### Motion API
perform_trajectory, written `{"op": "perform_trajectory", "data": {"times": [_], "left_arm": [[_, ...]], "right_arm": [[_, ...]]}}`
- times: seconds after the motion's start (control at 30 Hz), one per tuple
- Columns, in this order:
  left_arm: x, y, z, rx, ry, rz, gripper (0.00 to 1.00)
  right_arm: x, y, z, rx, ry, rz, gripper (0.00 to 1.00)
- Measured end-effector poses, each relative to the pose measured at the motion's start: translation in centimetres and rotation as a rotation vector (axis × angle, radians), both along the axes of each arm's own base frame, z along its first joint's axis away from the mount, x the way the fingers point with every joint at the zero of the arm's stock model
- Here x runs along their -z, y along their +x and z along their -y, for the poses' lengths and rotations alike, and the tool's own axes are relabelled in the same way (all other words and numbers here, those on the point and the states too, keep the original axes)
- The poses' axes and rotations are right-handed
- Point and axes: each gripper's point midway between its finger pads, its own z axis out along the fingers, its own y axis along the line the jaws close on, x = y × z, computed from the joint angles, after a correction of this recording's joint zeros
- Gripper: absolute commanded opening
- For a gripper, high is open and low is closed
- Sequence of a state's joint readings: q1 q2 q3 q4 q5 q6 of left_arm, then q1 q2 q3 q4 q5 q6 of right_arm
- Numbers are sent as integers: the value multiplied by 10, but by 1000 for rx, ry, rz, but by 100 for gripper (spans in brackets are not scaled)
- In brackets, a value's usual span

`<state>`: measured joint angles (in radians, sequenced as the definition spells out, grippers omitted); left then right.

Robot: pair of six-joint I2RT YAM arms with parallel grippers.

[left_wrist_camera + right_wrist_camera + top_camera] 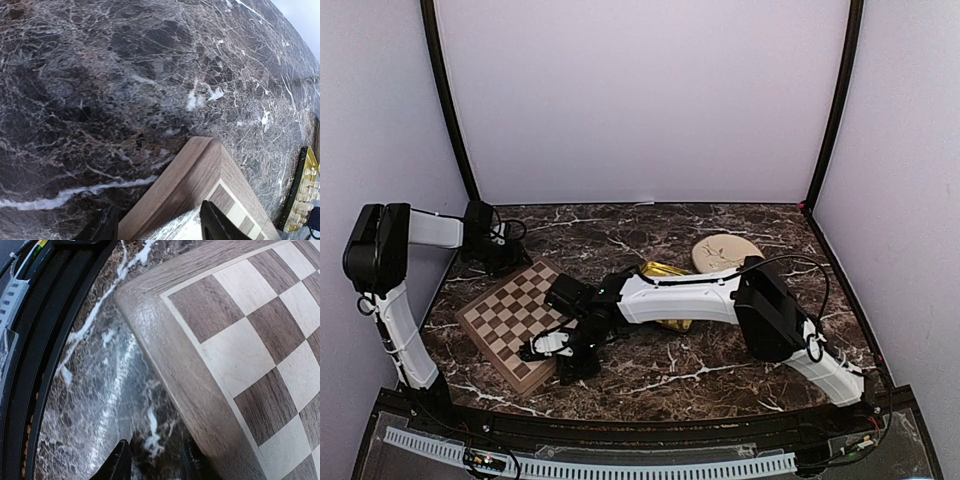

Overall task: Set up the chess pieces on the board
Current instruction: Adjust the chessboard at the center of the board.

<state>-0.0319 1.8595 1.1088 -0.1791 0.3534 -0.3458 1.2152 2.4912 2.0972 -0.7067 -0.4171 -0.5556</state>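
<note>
The board (pixel 512 318), wooden with brown and tan checks, lies skewed on the marble at the left. Its squares are bare. My left gripper (pixel 505 262) hovers at its far corner. In the left wrist view the board's corner (pixel 200 170) sits between the spread fingers of the left gripper (pixel 159 227), which is open. My right gripper (pixel 548 347) is low at the board's near corner. It (pixel 156 465) is open over bare marble, one finger right beside the board's frame (pixel 170 365). Cream chess pieces (pixel 306 192) lie in a gold tray (pixel 311 157).
The gold tray (pixel 663 270) is mostly hidden under my right arm, right of the board. A round cream disc (pixel 725 252) lies behind it. A black rail (pixel 30 365) runs along the table's near edge. A black thing (pixel 315 220) shows by the tray.
</note>
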Motion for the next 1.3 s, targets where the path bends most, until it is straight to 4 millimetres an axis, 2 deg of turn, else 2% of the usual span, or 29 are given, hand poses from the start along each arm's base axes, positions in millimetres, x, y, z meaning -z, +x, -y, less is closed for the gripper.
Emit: {"op": "perform_trajectory", "data": {"times": [0.1, 0.23, 0.33, 0.4, 0.53, 0.57, 0.63, 0.73, 0.8, 0.9, 1.0, 1.03, 1.1, 1.17, 1.3], "left_arm": [[0, 0, 8, 25, 10, 7, 58], [-2, 0, 15, 49, 23, 8, 60], [-8, -3, 12, 45, 54, 11, 62], [-20, -6, 6, 29, 86, 24, 62], [-61, -14, -7, -26, 141, 87, 66], [-71, -19, -11, -46, 154, 105, 69], [-86, -34, -20, -92, 172, 115, 71], [-86, -61, -30, -151, 193, 65, 75], [-77, -77, -35, -182, 202, 8, 86], [-58, -108, -41, -228, 212, -98, 88], [-52, -131, -43, -267, 204, -153, 89], [-52, -137, -44, -280, 198, -159, 89], [-55, -144, -45, -305, 185, -161, 88], [-53, -149, -47, -330, 166, -166, 87], [-27, -166, -50, -371, 140, -265, 87]], "right_arm": [[0, -10, -10, -13, 17, -22, 35], [2, -11, -7, -17, 19, -29, 36], [-1, -7, 4, -8, 15, -28, 37], [-7, -1, 19, 5, 0, -40, 38], [-39, 26, 47, 53, 26, -40, 42], [-52, 37, 52, 76, 46, -30, 45], [-75, 61, 57, 129, 91, -6, 58], [-93, 96, 58, 226, 141, 10, 70], [-97, 120, 58, 291, 164, 12, 72], [-93, 148, 56, 370, 172, 4, 73], [-82, 160, 48, 406, 165, -8, 75], [-74, 162, 44, 412, 157, -17, 76], [-61, 161, 41, 421, 137, -33, 87], [-46, 158, 42, 429, 101, -49, 91], [-29, 156, 45, 448, 57, -53, 91]]}}
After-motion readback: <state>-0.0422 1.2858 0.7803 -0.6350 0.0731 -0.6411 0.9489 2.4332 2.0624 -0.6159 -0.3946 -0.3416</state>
